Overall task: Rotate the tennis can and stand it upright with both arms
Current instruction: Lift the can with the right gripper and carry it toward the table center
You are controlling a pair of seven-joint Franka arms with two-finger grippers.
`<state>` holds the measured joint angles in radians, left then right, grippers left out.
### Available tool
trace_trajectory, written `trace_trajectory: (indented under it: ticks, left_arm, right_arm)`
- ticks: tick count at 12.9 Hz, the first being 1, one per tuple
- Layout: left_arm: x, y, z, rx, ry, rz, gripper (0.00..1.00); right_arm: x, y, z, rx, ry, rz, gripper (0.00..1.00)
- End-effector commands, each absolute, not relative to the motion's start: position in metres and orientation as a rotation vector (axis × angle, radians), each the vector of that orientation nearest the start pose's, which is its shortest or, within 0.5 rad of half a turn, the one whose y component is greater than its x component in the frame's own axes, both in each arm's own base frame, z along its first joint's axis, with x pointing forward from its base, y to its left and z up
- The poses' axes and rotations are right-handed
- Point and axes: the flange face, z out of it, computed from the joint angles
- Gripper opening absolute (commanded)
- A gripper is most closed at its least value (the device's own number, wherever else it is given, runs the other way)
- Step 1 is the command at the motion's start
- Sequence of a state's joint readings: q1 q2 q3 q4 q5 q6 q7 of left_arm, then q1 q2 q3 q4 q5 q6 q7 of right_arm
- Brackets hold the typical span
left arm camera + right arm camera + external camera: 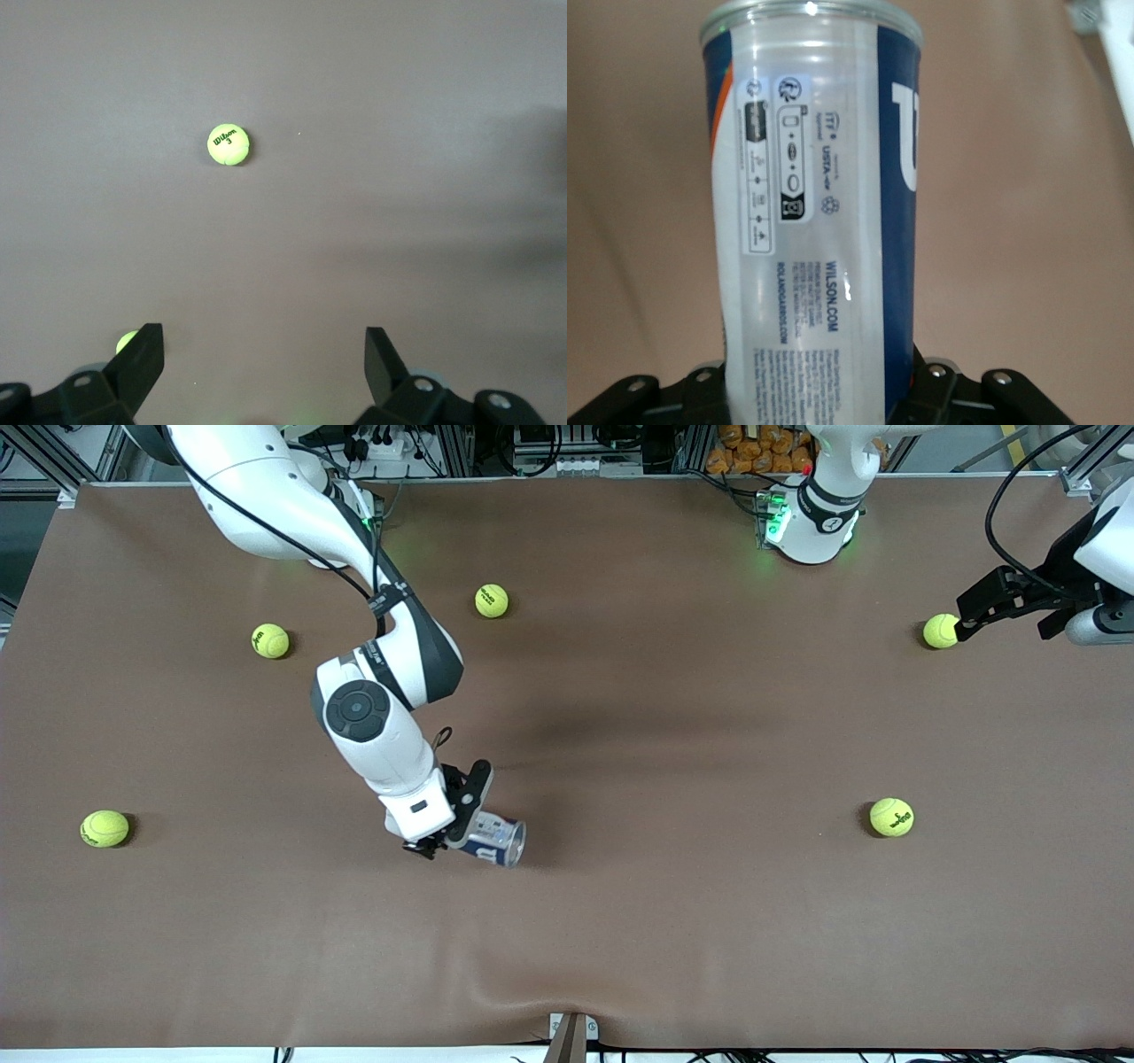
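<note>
The tennis can (494, 841), a clear tube with a white and navy label, lies roughly on its side near the middle of the table. Its rim end points toward the left arm's end. My right gripper (450, 831) is shut on it; I cannot tell if the can touches the cloth. In the right wrist view the can (815, 221) fills the middle and runs away from the right gripper (824, 394), whose fingertips it hides. My left gripper (961, 622) is open and empty, high over the left arm's end of the table. The left wrist view shows the left gripper (263, 343) spread wide over bare cloth.
Brown cloth (673, 921) covers the table. Loose tennis balls lie around it (269, 640), (492, 600), (104, 828), (891, 817). One ball (228, 143) lies ahead of the left gripper, and another (127, 341) peeks out beside one finger.
</note>
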<state>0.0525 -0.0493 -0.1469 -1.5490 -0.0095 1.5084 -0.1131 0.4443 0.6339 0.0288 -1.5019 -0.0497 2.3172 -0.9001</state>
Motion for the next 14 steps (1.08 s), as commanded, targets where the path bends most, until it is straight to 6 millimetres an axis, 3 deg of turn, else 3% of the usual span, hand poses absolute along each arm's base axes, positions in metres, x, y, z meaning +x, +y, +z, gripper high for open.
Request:
trace_trajectory:
  ticks: [1, 4, 6, 8, 9, 10, 11, 14]
  left_arm:
    - [0.531, -0.053, 0.657, -3.14, 0.01, -0.021, 1.0]
    - [0.53, -0.057, 0.656, -3.138, 0.01, -0.019, 1.0]
    - [0.53, -0.059, 0.655, -3.135, 0.017, -0.012, 1.0]
    - [0.53, -0.059, 0.654, -3.131, 0.028, -0.01, 1.0]
    - [0.53, -0.059, 0.655, -3.131, 0.031, -0.013, 1.0]
    - [0.53, -0.06, 0.656, -3.132, 0.033, -0.017, 1.0]
    - [0.53, -0.061, 0.655, -3.132, 0.035, -0.015, 1.0]
    - [0.538, -0.062, 0.643, -3.141, 0.039, 0.022, 1.0]
  right_arm:
    - [0.637, 0.359, 0.29, -2.249, -2.293, -0.302, 0.63]
    - [0.624, 0.391, 0.246, -2.097, -2.435, -0.372, 0.64]
    - [0.597, 0.429, 0.224, -2.032, -2.478, -0.359, 0.64]
    - [0.589, 0.438, 0.202, -2.028, -2.475, -0.351, 0.64]
    - [0.588, 0.439, 0.196, -2.052, -2.449, -0.374, 0.64]
    - [0.586, 0.439, 0.193, -2.085, -2.412, -0.377, 0.71]
    - [0.583, 0.441, 0.192, -2.1, -2.396, -0.37, 1.0]
    - [0.588, 0.443, 0.213, -2.095, -2.403, -0.421, 1.0]
